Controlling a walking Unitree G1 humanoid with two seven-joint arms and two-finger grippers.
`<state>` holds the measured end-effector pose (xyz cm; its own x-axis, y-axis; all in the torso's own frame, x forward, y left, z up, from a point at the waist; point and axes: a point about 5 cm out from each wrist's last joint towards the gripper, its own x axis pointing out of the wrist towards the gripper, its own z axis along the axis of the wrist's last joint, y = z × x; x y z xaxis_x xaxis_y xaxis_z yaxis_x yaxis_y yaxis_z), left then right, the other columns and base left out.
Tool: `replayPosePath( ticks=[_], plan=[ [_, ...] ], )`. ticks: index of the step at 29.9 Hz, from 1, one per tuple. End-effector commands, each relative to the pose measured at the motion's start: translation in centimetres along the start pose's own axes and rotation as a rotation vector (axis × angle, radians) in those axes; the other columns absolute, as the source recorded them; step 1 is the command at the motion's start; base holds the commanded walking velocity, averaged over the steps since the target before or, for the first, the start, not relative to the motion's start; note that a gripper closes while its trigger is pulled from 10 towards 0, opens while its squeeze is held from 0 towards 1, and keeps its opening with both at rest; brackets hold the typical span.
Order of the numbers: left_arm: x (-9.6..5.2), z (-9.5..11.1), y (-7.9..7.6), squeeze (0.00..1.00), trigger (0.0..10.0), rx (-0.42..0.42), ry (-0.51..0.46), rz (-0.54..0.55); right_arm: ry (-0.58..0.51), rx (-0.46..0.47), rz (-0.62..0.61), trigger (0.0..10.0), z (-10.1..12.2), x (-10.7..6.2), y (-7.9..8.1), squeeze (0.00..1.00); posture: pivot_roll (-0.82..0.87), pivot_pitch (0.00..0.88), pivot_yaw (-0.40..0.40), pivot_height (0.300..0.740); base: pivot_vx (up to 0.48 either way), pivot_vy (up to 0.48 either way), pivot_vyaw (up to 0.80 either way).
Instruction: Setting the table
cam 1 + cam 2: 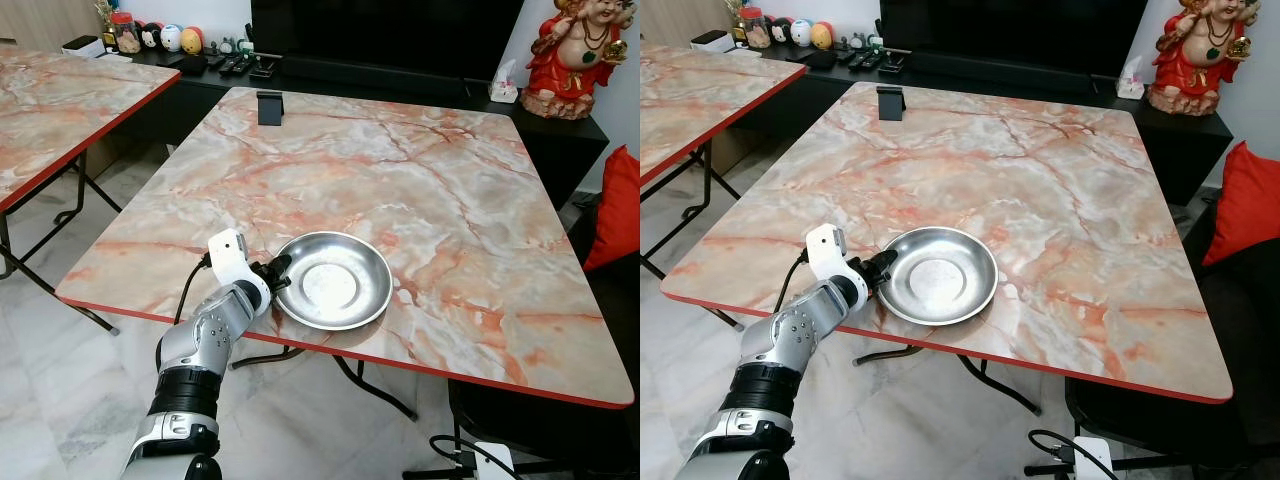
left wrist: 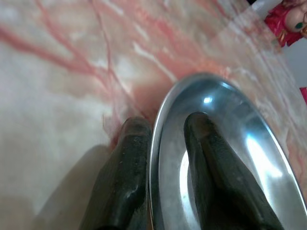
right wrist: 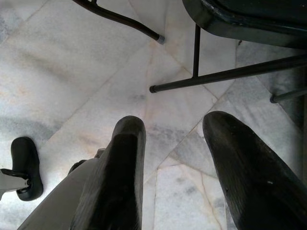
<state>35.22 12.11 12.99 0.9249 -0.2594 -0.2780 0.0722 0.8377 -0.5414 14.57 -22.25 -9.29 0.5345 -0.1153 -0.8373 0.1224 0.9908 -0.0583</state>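
Note:
A shallow steel plate (image 1: 335, 282) lies on the marble-patterned table (image 1: 400, 180), close to its near red edge. My left gripper (image 1: 279, 274) is at the plate's left rim. In the left wrist view one finger (image 2: 125, 182) is outside the rim and the other finger (image 2: 216, 167) lies inside the plate (image 2: 249, 158), so the gripper is open around the rim. My right gripper (image 3: 170, 158) hangs low over the floor, fingers apart with nothing between them.
A small black stand (image 1: 270, 107) sits at the table's far left edge. A second marble table (image 1: 60, 100) stands to the left. A dark console (image 1: 400, 75) with a red figurine (image 1: 577, 55) lies beyond. A red cushion (image 1: 615, 210) is at the right.

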Motion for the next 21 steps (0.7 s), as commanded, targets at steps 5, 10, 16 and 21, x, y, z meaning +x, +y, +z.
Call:
replayPosePath(
  ticks=[5, 10, 16, 21],
  plan=[
    [-0.1, 2.2, -1.6, 0.0, 10.0, 0.017, -0.081, -0.064, 0.0, -0.005, -0.003, 10.0, 0.1, 0.0, -0.3, 0.0, 0.12, 0.0, -0.064, 0.707, 0.0, 0.0, 0.0],
    [-0.1, 1.8, -1.6, 0.0, 10.0, 0.026, -0.057, -0.06, 0.001, -0.006, -0.002, 10.0, 0.0, 0.0, -0.3, 0.0, 0.12, 0.0, -0.063, 0.707, 0.0, 0.0, 0.0],
    [-0.8, 3.7, -3.0, 0.0, 10.0, 0.254, -0.237, -0.119, 0.0, -0.002, -0.004, 10.0, -0.1, -0.1, -0.3, 0.0, 0.13, 0.0, -0.063, 0.707, 0.0, 0.0, 0.0],
    [-1.5, 3.7, -4.5, 0.0, 10.0, 0.622, -0.334, -0.176, -0.011, 0.026, -0.009, 10.0, -0.2, -0.1, -0.2, 0.0, 0.13, 0.0, -0.063, 0.707, 0.0, 0.0, 0.0]
  ],
)
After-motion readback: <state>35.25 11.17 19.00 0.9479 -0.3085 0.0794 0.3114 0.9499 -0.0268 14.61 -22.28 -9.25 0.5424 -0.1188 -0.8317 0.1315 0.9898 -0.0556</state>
